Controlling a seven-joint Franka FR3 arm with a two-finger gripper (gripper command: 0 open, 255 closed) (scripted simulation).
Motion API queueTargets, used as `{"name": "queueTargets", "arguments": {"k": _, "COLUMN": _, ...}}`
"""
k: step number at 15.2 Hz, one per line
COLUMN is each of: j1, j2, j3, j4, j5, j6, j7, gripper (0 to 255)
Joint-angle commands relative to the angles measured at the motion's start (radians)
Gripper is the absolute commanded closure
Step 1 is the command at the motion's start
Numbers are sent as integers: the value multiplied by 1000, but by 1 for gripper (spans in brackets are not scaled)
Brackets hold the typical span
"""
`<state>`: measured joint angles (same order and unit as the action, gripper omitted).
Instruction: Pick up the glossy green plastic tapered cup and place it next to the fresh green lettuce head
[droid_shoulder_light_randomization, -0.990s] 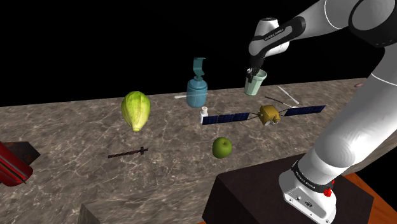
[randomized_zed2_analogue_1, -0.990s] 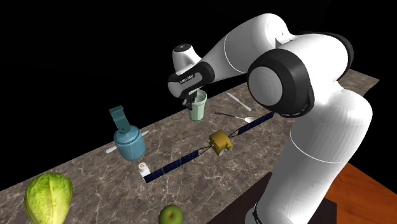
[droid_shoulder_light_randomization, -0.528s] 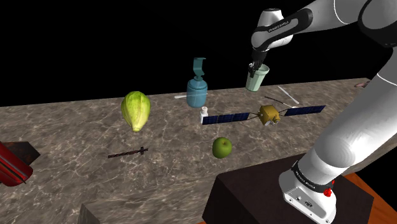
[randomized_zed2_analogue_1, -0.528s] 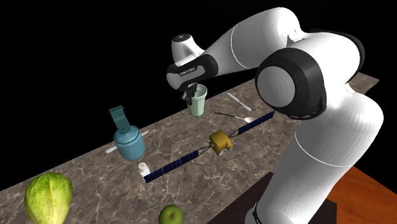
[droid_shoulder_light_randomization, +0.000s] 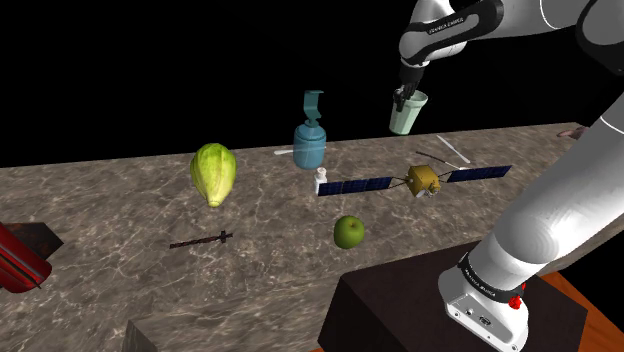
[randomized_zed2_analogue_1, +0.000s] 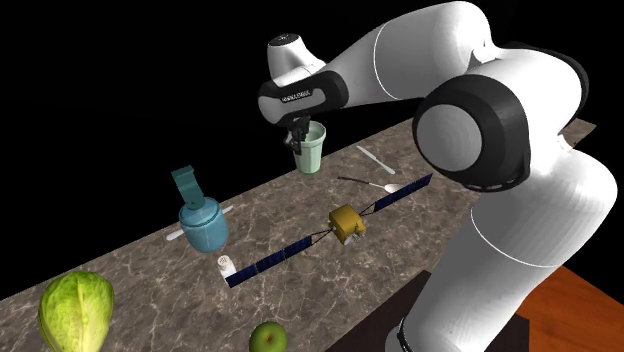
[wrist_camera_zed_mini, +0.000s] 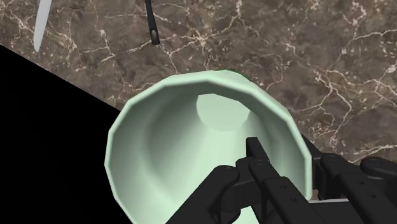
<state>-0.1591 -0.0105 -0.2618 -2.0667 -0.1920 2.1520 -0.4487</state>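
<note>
Within gripper (droid_shoulder_light_randomization: 403, 98), pale green cup (droid_shoulder_light_randomization: 409, 118)

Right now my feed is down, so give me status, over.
Gripper shut on rim of pale green cup. Cup airborne above counter. Blue pump bottle stands between it and the lettuce.

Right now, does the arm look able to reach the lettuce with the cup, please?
Probably yes: the gripper holds the cup clear of the counter. The blue bottle stands between it and the lettuce, but could be skirted.
</note>
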Motion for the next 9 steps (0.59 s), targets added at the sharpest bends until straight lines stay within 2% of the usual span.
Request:
{"name": "queueTargets", "arguments": {"k": 1, "j1": 1, "j2": -10, "j3": 1, "j4": 18, "j5": 0, "j6": -27, "j7": -2, "gripper": 255}}
{"name": "queueTargets", "arguments": {"k": 9, "j1": 4, "j2": -36, "j3": 5, "j4": 98, "j5": 3, "j6": -132, "j7": -15, "gripper": 255}}
